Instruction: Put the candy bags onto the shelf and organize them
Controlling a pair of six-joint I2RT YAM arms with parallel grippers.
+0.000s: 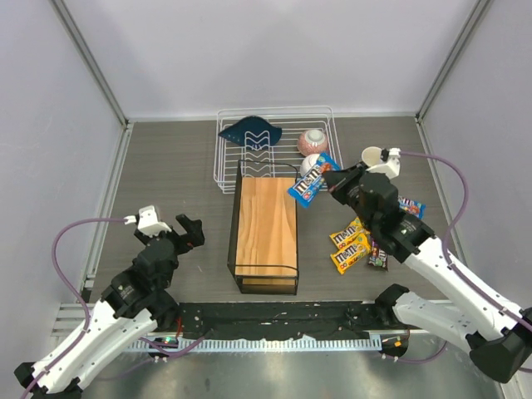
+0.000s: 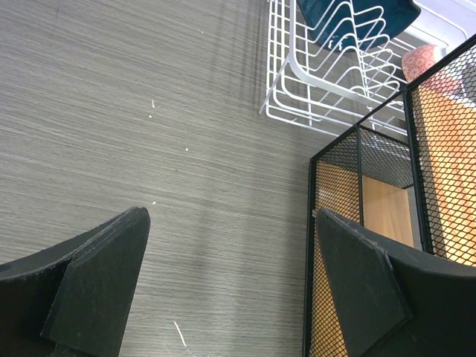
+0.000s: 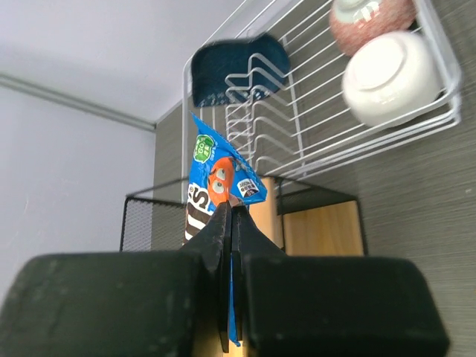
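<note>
Candy bag (image 3: 220, 172): glossy blue, orange character, green badge, in right gripper (image 3: 231, 216)

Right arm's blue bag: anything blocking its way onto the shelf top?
Nothing visible. The blue candy bag, pinched in the right gripper, hangs at the far right corner of the shelf; its plank top is bare. The wire rack sits behind.

Ahead of the fingertips of your right gripper (image 3: 229, 216), the blue candy bag (image 3: 219, 178) pinched between them sticks out first. Just ahead and lower, the shelf (image 1: 266, 233) offers a bare plank top — open room. Beyond it the white wire rack (image 1: 223, 162) with two bowls (image 3: 390, 78) blocks the far end. Your left gripper (image 2: 230, 216) has bare table (image 2: 149, 111) between its spread fingers; the shelf's mesh wall stands close by the right-hand finger — no way through there.
</note>
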